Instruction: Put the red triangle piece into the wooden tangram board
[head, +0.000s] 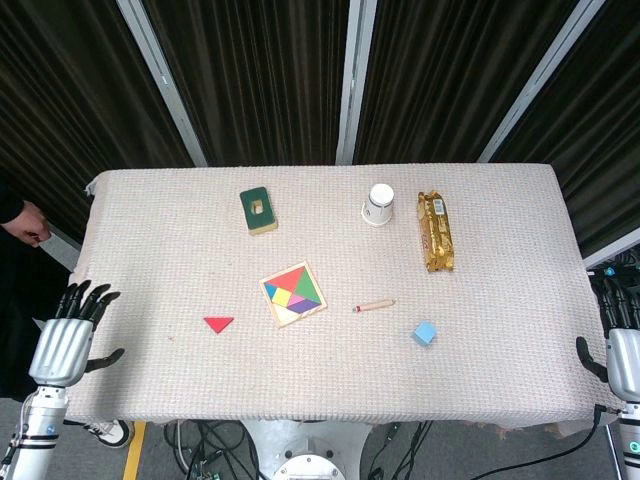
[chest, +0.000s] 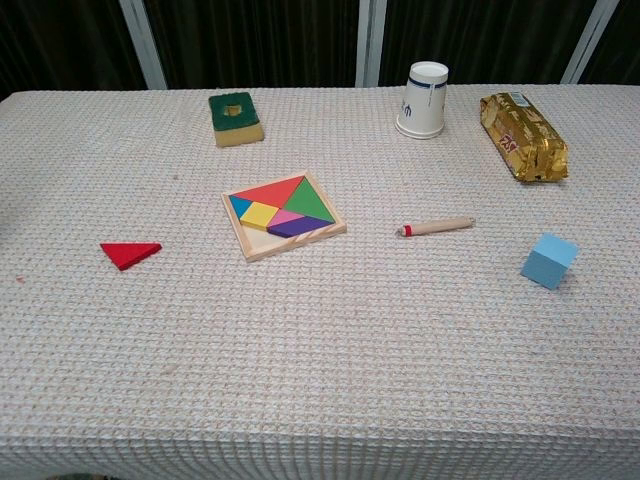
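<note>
A small red triangle piece (head: 218, 323) (chest: 130, 254) lies flat on the cloth, left of the wooden tangram board (head: 293, 293) (chest: 283, 216). The board holds several coloured pieces, with a bare wooden gap along its near edge. My left hand (head: 68, 333) hangs off the table's left edge, fingers spread, holding nothing. Off the right edge my right hand (head: 619, 340) shows, fingers apart and empty. Both hands are far from the triangle and absent from the chest view.
A green sponge block (head: 258, 210) (chest: 235, 117), a white paper cup (head: 378, 205) (chest: 423, 99) and a gold snack packet (head: 435, 231) (chest: 523, 135) lie at the back. A wooden stick (head: 374, 305) (chest: 436, 227) and a blue cube (head: 424, 333) (chest: 549, 260) sit right of the board.
</note>
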